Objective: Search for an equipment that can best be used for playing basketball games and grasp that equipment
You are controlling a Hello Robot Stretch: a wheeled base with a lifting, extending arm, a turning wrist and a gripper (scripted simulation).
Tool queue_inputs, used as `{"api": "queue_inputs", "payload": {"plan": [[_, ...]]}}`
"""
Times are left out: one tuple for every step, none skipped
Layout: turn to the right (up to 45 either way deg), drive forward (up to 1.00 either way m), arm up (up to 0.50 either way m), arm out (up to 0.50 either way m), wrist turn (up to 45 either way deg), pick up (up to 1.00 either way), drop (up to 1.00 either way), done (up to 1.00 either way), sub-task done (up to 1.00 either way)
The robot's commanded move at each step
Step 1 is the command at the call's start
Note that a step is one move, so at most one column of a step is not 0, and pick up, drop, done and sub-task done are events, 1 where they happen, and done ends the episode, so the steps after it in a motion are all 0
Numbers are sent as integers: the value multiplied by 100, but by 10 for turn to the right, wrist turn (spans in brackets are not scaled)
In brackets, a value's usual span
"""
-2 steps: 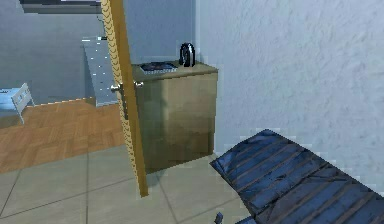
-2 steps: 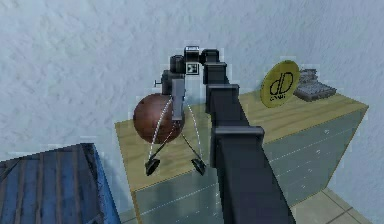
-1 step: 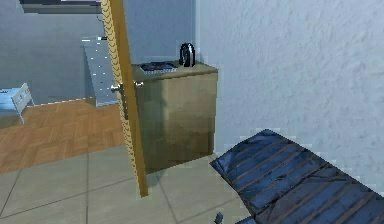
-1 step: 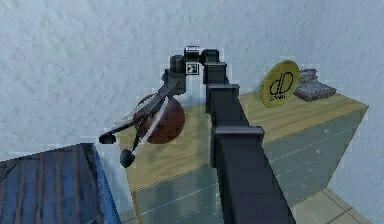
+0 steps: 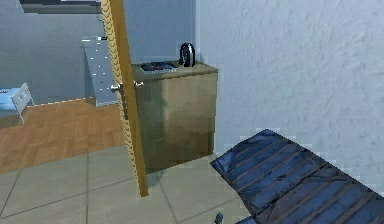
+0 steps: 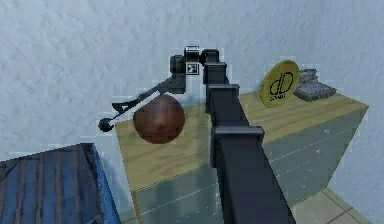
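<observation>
while the forward view faces a door (image 5: 122, 90), the arm side view has jaws, state untellable, near a basketball (image 6: 158, 121).

A wooden cabinet (image 5: 180, 115) stands against the white wall (image 5: 290, 70), with a dark kettle (image 5: 186, 53) and a flat dark thing (image 5: 158, 66) on top. A door (image 5: 120, 60) stands just beside it, and a blue slatted piece of furniture stands near.
</observation>
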Motion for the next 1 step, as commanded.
{"api": "queue_inputs", "payload": {"plan": [[0, 0, 0, 0, 450, 0, 0, 0, 0]]}}
